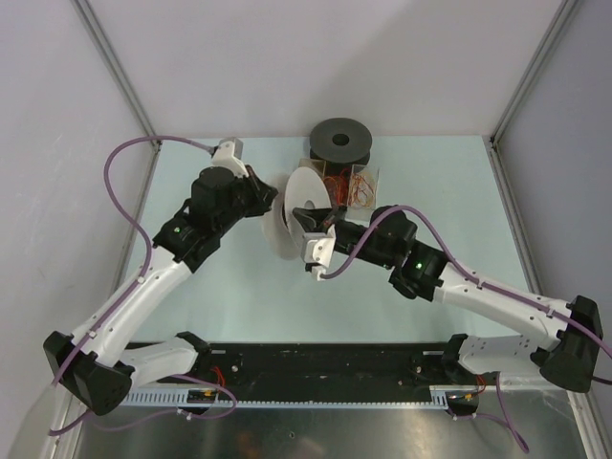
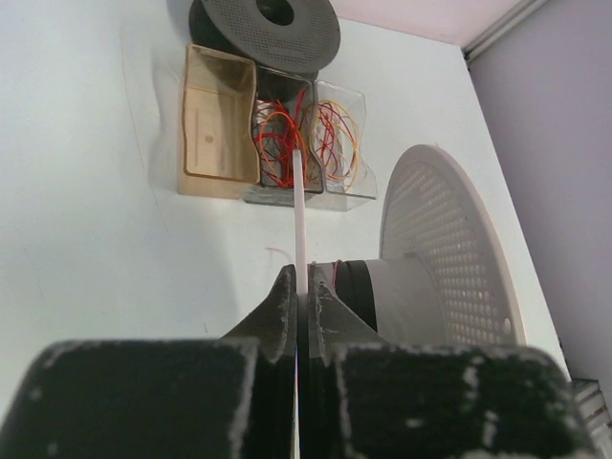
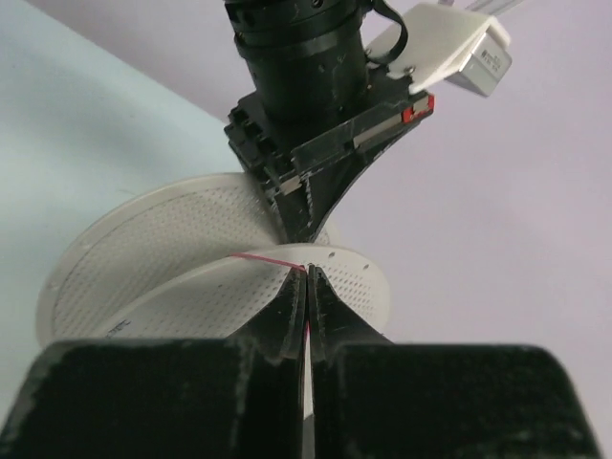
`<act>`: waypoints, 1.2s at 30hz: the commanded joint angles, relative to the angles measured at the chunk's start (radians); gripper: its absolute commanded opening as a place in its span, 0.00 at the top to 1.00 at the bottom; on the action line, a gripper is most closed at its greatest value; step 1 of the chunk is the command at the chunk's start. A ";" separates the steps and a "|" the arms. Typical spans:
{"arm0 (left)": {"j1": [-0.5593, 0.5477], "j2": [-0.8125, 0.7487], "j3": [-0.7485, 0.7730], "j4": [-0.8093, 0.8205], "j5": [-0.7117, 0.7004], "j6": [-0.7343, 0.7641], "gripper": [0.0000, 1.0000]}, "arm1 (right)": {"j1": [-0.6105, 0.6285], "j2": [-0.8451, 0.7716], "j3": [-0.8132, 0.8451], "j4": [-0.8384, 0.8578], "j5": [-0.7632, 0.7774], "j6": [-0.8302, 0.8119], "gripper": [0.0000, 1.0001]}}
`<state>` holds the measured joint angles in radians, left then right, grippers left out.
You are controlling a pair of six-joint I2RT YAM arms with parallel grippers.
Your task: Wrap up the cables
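A white perforated spool (image 1: 311, 186) is held up on edge between both grippers. My left gripper (image 2: 303, 282) is shut on the rim of one flange, which shows edge-on as a thin white strip (image 2: 299, 206). The hub and the other flange (image 2: 449, 239) lie to its right. My right gripper (image 3: 308, 273) is shut on a very thin red cable (image 3: 263, 258) that runs left across the spool's flange (image 3: 172, 249). In the top view the left gripper (image 1: 271, 199) and right gripper (image 1: 306, 218) meet at the spool. A faint pale thread (image 2: 275, 250) lies on the table.
A clear compartment box (image 1: 361, 184) behind the spool holds tangled red and orange wires (image 2: 287, 143), with a tan compartment (image 2: 215, 124) on its left. A black spool (image 1: 341, 141) stands behind it. Grey walls close in the pale table (image 1: 239, 277).
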<state>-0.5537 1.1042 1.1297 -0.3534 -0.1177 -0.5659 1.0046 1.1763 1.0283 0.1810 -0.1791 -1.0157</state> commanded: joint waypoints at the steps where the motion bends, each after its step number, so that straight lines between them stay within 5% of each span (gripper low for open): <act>1: -0.010 -0.011 -0.008 -0.013 0.043 0.088 1.00 | -0.004 0.001 0.029 0.260 0.031 -0.044 0.98; 7: -0.042 -0.029 -0.029 -0.012 0.093 0.199 1.00 | -0.024 0.070 0.030 0.373 0.097 -0.085 0.91; 11: -0.055 -0.058 -0.056 -0.012 0.133 0.277 1.00 | -0.068 0.101 0.032 0.431 0.123 -0.096 0.72; 14: -0.057 -0.091 -0.073 -0.013 0.157 0.328 1.00 | -0.107 0.096 0.045 0.400 0.126 -0.079 0.66; 24: -0.051 -0.189 -0.052 -0.013 0.323 0.397 1.00 | -0.343 0.059 0.049 0.107 0.058 0.085 0.73; 36: 0.103 -0.134 0.188 0.030 0.523 0.104 1.00 | -0.498 0.047 0.030 -0.304 -0.238 0.287 0.78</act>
<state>-0.5163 0.9508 1.2072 -0.4324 0.3237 -0.2974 0.5056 1.2633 1.0405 0.0322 -0.2596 -0.8215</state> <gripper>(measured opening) 0.018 0.227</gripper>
